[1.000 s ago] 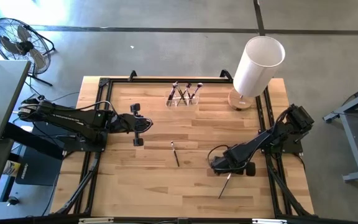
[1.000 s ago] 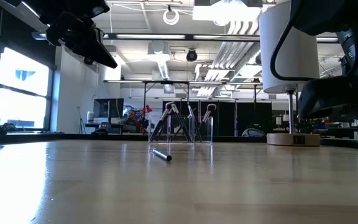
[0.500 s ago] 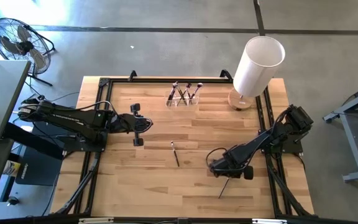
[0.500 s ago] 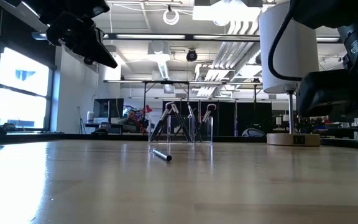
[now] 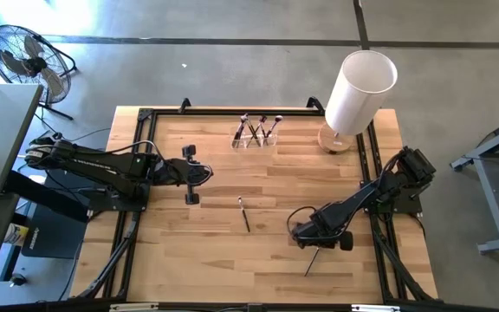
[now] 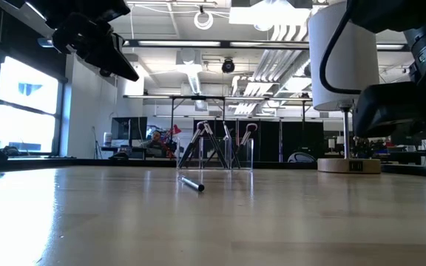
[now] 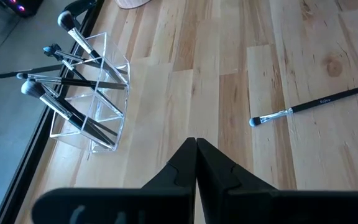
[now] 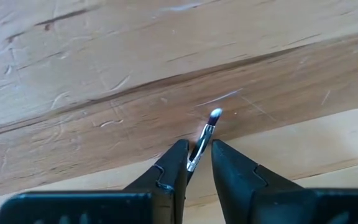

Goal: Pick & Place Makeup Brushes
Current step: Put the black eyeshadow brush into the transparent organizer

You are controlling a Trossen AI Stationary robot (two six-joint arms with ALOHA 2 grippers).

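Worktop (image 5: 215, 243) of pale wood planks is sitting on grey concrete flooring, a fan (image 5: 24, 59) standing beyond its corner. Right gripper (image 8: 195, 163) is bracketing one makeup brush (image 8: 204, 138) between slightly spread fingers. Left gripper (image 7: 196, 158) is hovering, fingers pressed together. Another brush (image 5: 243, 214) is lying mid-worktop; others are standing in a clear holder (image 5: 255, 135) near a white cylinder (image 5: 359, 91).

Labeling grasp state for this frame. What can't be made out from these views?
- Right gripper: fingers straddle a brush; contact is unclear, and the handle is cut off by the wrist view's lower edge.
- High view: that brush's tip end is hidden under the right gripper.
- Brush count in the clear holder: crossed handles overlap in the left wrist view; too small in the high view.
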